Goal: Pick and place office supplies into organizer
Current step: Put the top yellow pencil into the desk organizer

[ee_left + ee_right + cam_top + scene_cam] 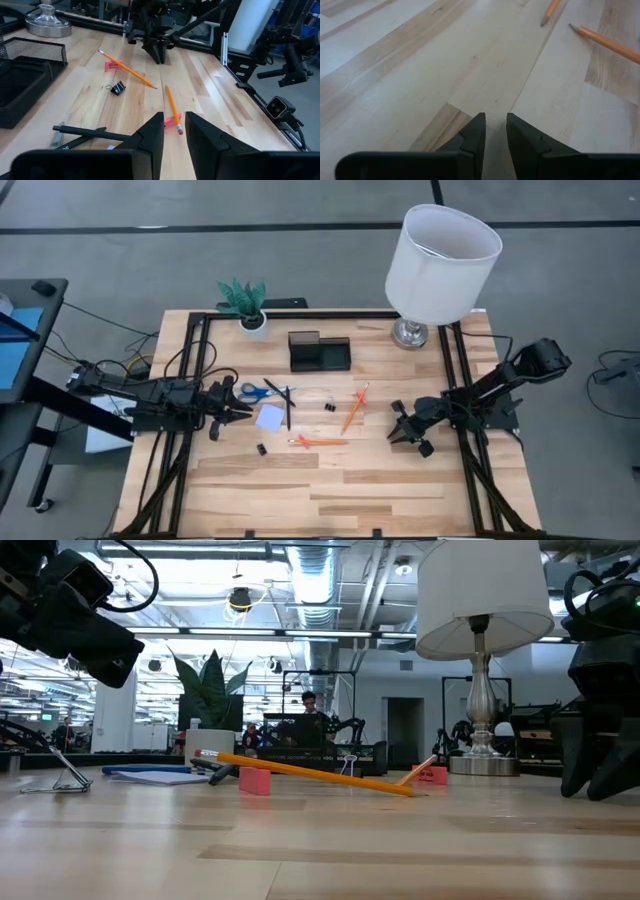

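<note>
The black mesh organizer (320, 352) stands at the table's far middle. Blue-handled scissors (262, 391), a black pen (286, 406) and a pale note pad (270, 418) lie just right of my left gripper (240, 412), which hovers above the table, its fingers (155, 131) a little apart with nothing between them. Two orange pencils (354, 410) (320, 441), black clips (329, 406) (262, 449) and pink pieces (112, 65) (173, 120) lie mid-table. My right gripper (396, 432) slants down over bare wood right of the pencils, its fingers (472, 132) slightly apart and holding nothing.
A white-shaded lamp (440, 260) on a metal base (410, 332) stands at the far right, and a white pot with a green plant (248, 308) at the far left. Black frame rails (200, 370) run along both sides. Bare wood (330, 490) fills the near half.
</note>
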Action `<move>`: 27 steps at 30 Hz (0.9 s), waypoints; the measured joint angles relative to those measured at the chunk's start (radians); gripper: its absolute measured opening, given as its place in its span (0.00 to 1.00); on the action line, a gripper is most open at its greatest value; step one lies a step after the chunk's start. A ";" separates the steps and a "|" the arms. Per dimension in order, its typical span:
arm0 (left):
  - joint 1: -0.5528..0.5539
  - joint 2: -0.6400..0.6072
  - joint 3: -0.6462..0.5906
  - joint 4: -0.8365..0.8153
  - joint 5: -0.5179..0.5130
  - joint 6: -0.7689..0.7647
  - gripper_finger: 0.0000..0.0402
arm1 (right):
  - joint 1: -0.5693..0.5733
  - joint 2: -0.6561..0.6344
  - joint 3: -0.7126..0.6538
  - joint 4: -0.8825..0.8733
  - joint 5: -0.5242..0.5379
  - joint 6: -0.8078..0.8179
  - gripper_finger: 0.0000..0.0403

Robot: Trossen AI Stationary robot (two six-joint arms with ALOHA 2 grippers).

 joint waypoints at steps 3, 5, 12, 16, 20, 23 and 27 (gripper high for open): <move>0.000 0.000 0.000 0.000 0.000 0.000 0.18 | 0.000 0.000 0.000 0.000 0.000 0.000 0.18; 0.000 0.000 0.000 -0.001 0.000 0.000 0.18 | 0.000 0.000 0.000 0.000 0.000 0.000 0.18; 0.000 0.000 0.000 -0.001 0.001 0.000 0.18 | 0.000 0.000 0.000 0.000 0.000 0.000 0.18; 0.000 0.000 0.000 -0.001 0.001 0.000 0.18 | 0.000 0.000 0.000 0.000 0.000 0.000 0.18; 0.000 0.000 0.000 -0.001 0.001 0.000 0.18 | 0.000 0.000 0.000 0.000 0.000 0.000 0.18; 0.000 0.000 0.000 -0.001 -0.002 0.019 0.18 | 0.000 0.000 0.000 0.000 0.000 0.000 0.18; 0.000 0.000 0.000 0.007 -0.011 0.035 0.18 | 0.000 0.000 0.000 0.000 0.000 0.000 0.18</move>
